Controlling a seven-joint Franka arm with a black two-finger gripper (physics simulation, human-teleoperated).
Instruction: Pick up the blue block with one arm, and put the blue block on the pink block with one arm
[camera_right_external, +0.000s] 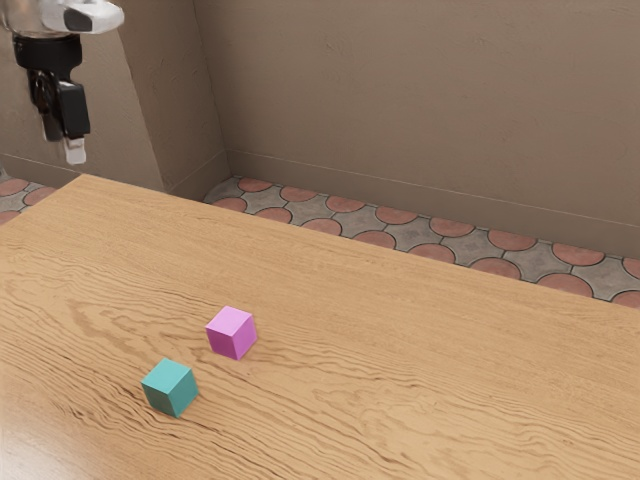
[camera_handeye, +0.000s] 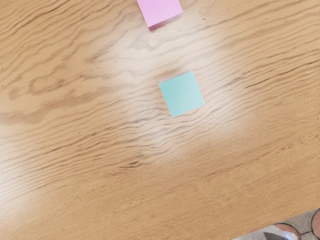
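Currently: gripper (camera_right_external: 72, 150), empty, opening unreadable, high and well apart from pink block (camera_right_external: 231, 332). Blue block (camera_right_external: 169, 387) near pink block; descend centred, squared to its faces.

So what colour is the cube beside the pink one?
Teal; the small teal cube shows best in the wrist view.

We see a wooden counter (camera_right_external: 420, 400) with wavy, dark grain and a soft sheen. Beyond its far edge lies a floor (camera_right_external: 440, 240) of rounded terracotta tiles set among grey ones. It meets a plain brown wall (camera_right_external: 420, 90) with a low baseboard (camera_right_external: 430, 198).
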